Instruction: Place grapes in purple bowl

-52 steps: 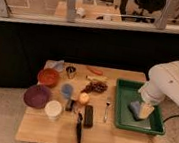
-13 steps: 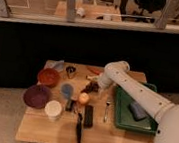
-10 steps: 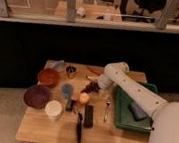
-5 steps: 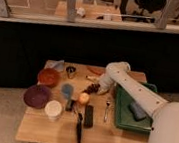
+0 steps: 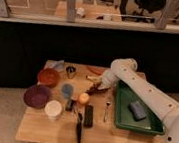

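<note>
camera view: hand (image 5: pixel 98 87) at grapes (image 5: pixel 92 91), purple bowl (image 5: pixel 37 96) by table edge (image 5: pixel 27 118)

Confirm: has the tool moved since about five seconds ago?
Yes. The tool swung left, from above the green tray to the grapes, clear of the tray's left rim.

White robot arm (image 5: pixel 141 86), earlier folded over the green rectangular tray (image 5: pixel 147 129) at the frame's right, now stretches left to the centre of the wooden table (image 5: pixel 39 129). Its gripper (image 5: pixel 95 89) now sits at the small dark reddish-purple bunch of grapes (image 5: pixel 103 89).
</note>
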Motion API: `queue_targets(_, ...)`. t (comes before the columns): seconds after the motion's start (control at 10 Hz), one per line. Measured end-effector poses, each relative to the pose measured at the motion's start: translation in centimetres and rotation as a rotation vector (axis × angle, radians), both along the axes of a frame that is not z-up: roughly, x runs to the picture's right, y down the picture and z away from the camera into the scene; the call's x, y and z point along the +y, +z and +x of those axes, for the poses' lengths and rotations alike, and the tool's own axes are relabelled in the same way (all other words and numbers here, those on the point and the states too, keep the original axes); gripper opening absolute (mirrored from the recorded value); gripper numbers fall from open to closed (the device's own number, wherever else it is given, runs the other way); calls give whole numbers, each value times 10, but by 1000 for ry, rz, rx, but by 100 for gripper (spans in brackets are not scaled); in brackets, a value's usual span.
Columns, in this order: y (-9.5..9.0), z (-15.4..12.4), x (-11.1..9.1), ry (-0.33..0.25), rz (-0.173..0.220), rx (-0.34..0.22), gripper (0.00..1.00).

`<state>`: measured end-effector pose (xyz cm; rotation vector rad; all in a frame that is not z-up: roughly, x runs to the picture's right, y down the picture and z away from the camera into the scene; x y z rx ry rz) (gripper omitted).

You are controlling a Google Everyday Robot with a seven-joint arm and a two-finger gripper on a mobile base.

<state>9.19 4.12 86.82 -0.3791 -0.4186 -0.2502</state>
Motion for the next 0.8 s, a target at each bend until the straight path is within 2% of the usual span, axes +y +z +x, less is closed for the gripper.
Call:
queue_targets(0.4,-84,-20,-49,-15,106,-85,0)
queue_targets(0.5,-112,-33,-63,-35,140,-127,0)
queue_targets(0.8,-176,-67,-94,-103,215,-235,0)
